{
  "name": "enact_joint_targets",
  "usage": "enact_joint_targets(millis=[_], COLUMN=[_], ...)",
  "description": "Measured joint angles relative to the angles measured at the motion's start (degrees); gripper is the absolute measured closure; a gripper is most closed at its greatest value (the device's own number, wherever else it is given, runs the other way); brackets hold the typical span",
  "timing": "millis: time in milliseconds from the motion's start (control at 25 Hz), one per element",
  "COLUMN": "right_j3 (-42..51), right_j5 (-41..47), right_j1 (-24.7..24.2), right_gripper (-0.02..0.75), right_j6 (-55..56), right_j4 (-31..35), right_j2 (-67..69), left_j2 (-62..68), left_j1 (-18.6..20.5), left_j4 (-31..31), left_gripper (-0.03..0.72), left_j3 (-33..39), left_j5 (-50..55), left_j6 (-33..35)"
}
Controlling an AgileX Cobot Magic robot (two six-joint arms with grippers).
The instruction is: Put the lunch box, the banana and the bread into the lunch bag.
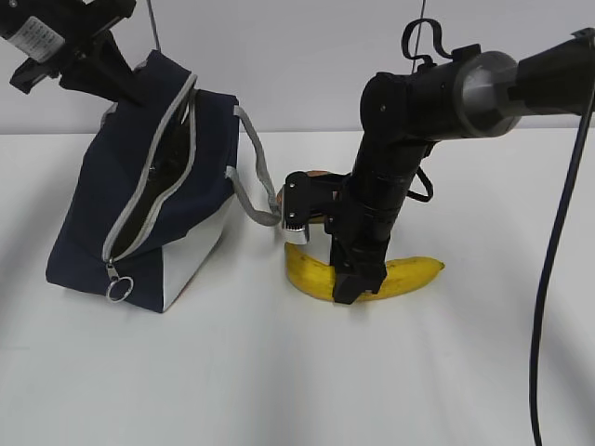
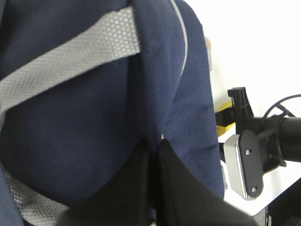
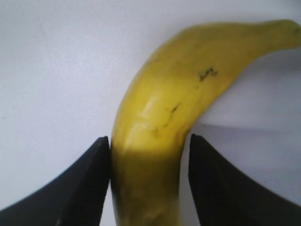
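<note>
Now, banana (image 3: 155, 136): lies on the white counter (image 1: 279, 381) at centre right of the exterior view, long axis running left to right, curve sagging toward the frame's bottom.
Right end effector (image 3: 149, 183): straddles the banana's middle across its long axis; one finger touches the peel, the other stands just off it, so no full clamp yet.
Left end effector (image 2: 155, 188): pinched together on the lunch bag's (image 1: 139, 186) navy fabric at upper left, holding it up.
Lunch bag: left of the banana, zipper gaping open.
Nearer arm: right, plainly.
Bread: a brownish sliver shows behind the right arm; unsure.
</note>
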Motion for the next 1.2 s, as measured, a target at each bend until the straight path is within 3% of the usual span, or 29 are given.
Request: enact_joint_targets(millis=[280,760,1200], right_j3=[0.0,-3.4,-3.4], right_j5=[0.5,8.6,12.5], right_j1=[0.0,0.0,-4.6], right_gripper=[0.426,0.429,0.430], right_j6=[-0.1,2.5,11.8], right_j4=[-0.3,-4.0,-5.8], right_j2=[0.0,-1.0,-13.2], left_j2=[0.0,0.0,0.0], left_j1=[0.0,0.0,0.0], left_j4=[0.0,0.0,-0.1], left_gripper=[0.687,0.687,0.687], left_j3=[0.0,0.0,0.0], left_j5=[0.0,0.0,0.0], left_j6=[0.0,0.0,0.0])
